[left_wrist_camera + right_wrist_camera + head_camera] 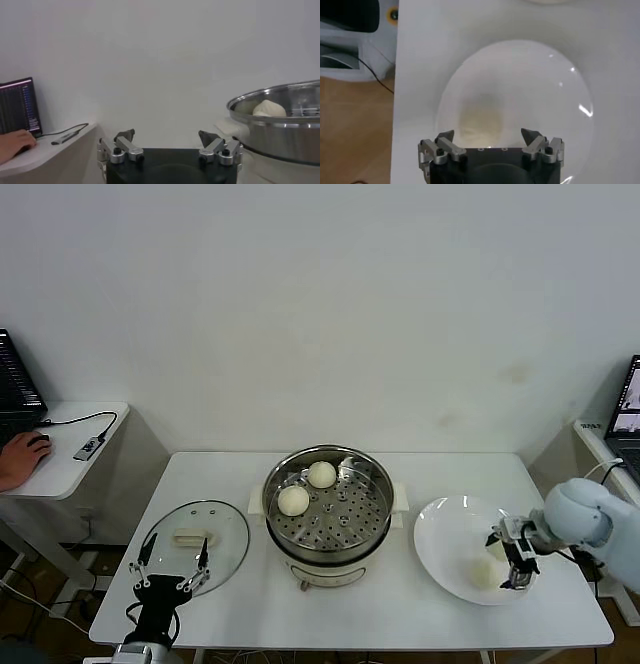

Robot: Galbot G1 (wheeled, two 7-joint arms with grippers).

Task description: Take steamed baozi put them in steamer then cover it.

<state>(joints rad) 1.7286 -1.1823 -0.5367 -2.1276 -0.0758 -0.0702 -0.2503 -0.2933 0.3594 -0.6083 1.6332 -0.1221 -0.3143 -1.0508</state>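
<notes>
The steamer (372, 514) stands mid-table with its perforated tray showing. Two cream-white baozi lie in it, one at the back (321, 474) and one at the left (293, 500). Another baozi (484, 573) rests on the white plate (440, 534) to the right. My right gripper (512, 561) hangs open just above that bun, a finger to either side and not touching it. In the right wrist view the bun (481, 117) sits just ahead of the open right gripper (487, 134). My left gripper (174, 562) is open and empty at the front left.
A clear glass lid (225, 539) with a cream handle lies flat left of the steamer, under the left gripper. The left wrist view shows the steamer's wall (280, 135) with a bun (269, 108) inside. Side desks with laptops flank the table; a hand (18, 459) rests far left.
</notes>
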